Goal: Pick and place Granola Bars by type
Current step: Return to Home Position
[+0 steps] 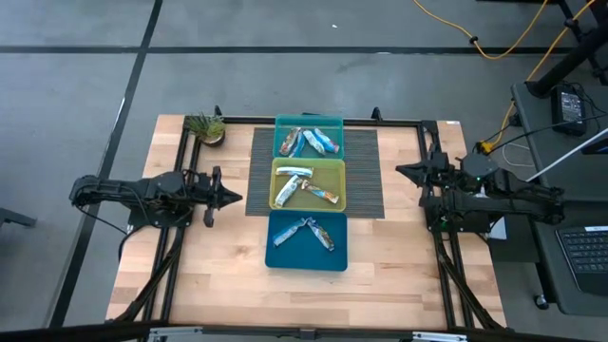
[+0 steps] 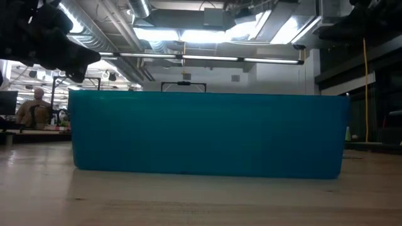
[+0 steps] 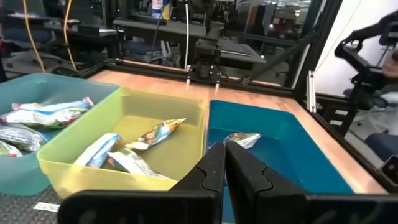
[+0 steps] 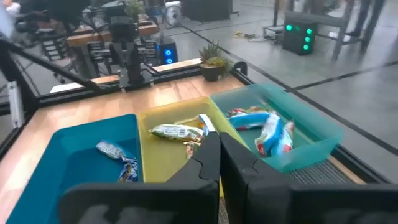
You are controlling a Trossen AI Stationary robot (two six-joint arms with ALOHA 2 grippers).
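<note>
The left gripper [image 3: 224, 151] has its two dark fingers pressed together on nothing, at the left of the light wooden table [image 1: 399, 271]. The right gripper [image 4: 219, 143], at the right, is likewise closed and empty. Well apart from both, the small shiny wrapped granola bars [image 1: 294, 173] lie in three square plastic bins between them: far teal bin [image 1: 309, 121], middle yellow-green bin [image 1: 328, 171], near blue bin [image 1: 285, 255], the last holding perhaps two.

Left arm [image 1: 142, 195], right arm [image 1: 503, 198] black, jointed; left hand [image 3: 224, 149] fingers [image 3: 208, 177] dark, tapered
</note>
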